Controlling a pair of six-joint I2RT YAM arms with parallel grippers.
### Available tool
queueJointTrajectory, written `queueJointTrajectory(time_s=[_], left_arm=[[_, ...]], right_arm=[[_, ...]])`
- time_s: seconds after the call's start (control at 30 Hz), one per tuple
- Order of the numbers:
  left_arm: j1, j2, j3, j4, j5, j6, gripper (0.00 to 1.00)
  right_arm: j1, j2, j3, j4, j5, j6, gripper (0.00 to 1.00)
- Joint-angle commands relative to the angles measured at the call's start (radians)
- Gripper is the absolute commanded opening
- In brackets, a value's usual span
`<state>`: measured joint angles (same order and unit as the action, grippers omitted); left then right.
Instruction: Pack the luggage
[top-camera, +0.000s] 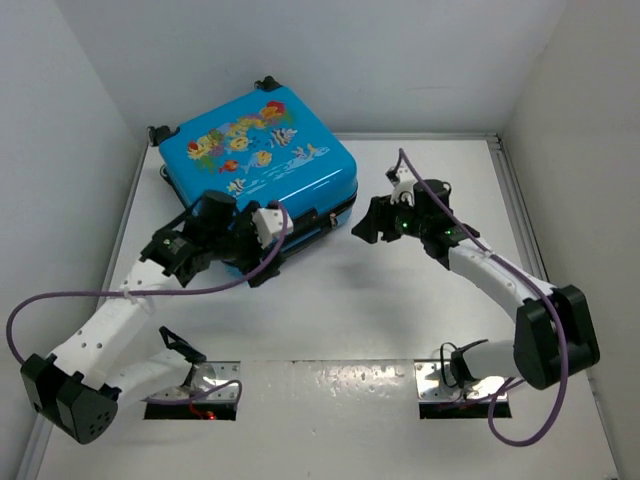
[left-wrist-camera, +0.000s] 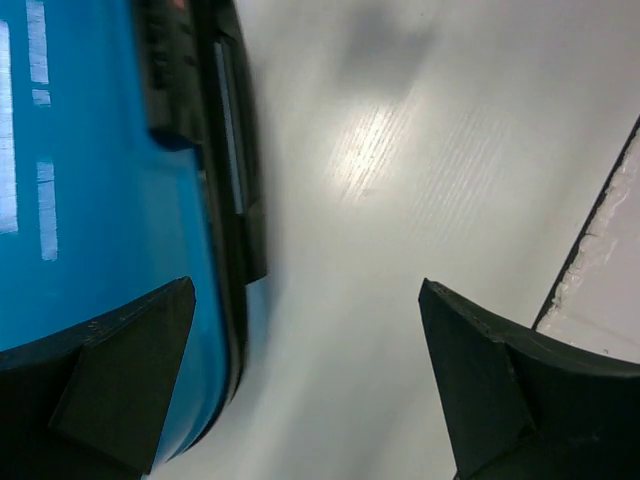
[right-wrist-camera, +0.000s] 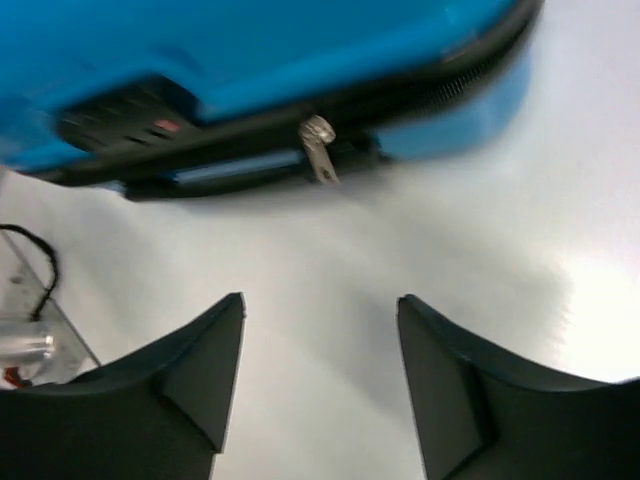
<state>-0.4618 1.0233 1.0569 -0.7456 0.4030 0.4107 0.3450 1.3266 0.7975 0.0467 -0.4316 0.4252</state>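
Top view: luggage (top-camera: 262, 150) lay flat and shut on the desk (top-camera: 400, 320), far-left part, fish-print shell up, wheels toward the back wall. Left claw (top-camera: 268, 232) sat at the near edge of the luggage, right against the black zipper band. Right claw (top-camera: 366, 226) hung over bare desk just right of the luggage's near-right corner, apart from it, pointing toward it.

Left wrist view: left claw spread wide, nothing between the fingers. Blue shell and black trim of the luggage filled the left side; the left-hand finger overlapped the shell in the picture, the other finger was over the white desk. Contact with the shell could not be told.

Right wrist view: right claw's fingers were parted, gripping nothing, only desk showing in the gap. The luggage's side ran across the top, ahead of the fingertips and apart from them, with a metal zipper pull (right-wrist-camera: 318, 150) hanging down from the black band, roughly in line with the gap. Picture blurred.
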Motion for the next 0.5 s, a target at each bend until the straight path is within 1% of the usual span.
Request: queueJointTrajectory(time_s=[0.0, 0.03, 0.07, 0.1, 0.13, 0.17, 0.2, 0.23, 0.27, 0.33, 0.4, 0.47], left_arm=[[-0.101, -0.028, -0.092, 0.149, -0.118, -0.061, 1.0], [-0.121, -0.028, -0.116, 0.188, -0.166, -0.078, 0.98], [-0.141, -0.028, -0.138, 0.248, -0.185, -0.087, 0.96], [-0.179, -0.028, -0.176, 0.274, -0.199, -0.087, 0.93], [-0.198, -0.016, -0.196, 0.304, -0.242, -0.104, 0.88], [-0.213, -0.002, -0.213, 0.351, -0.26, -0.113, 0.79], [-0.233, 0.01, -0.241, 0.37, -0.276, -0.122, 0.76], [-0.233, 0.026, -0.25, 0.385, -0.286, -0.136, 0.72], [-0.233, 0.049, -0.261, 0.405, -0.296, -0.145, 0.66], [-0.233, 0.061, -0.299, 0.488, -0.306, -0.18, 0.64], [-0.242, 0.072, -0.333, 0.546, -0.337, -0.181, 0.64], [-0.242, 0.086, -0.377, 0.627, -0.358, -0.181, 0.66]], right_arm=[[0.017, 0.031, -0.015, 0.011, 0.118, -0.022, 0.6], [0.032, 0.031, -0.021, 0.019, 0.148, -0.032, 0.53], [0.043, 0.023, -0.053, 0.028, 0.18, -0.042, 0.49], [0.058, 0.016, -0.072, 0.106, 0.221, -0.063, 0.47], [0.063, 0.004, -0.093, 0.143, 0.22, -0.087, 0.43], [0.065, -0.009, -0.16, 0.227, 0.212, -0.091, 0.41], [0.075, -0.012, -0.179, 0.295, 0.203, -0.107, 0.38], [0.08, -0.01, -0.19, 0.335, 0.199, -0.123, 0.35], [0.081, -0.003, -0.207, 0.347, 0.191, -0.126, 0.33], [0.083, 0.008, -0.213, 0.396, 0.168, -0.102, 0.32], [0.092, 0.032, -0.215, 0.421, 0.163, -0.077, 0.32], [0.107, 0.049, -0.218, 0.482, 0.172, -0.059, 0.36]])
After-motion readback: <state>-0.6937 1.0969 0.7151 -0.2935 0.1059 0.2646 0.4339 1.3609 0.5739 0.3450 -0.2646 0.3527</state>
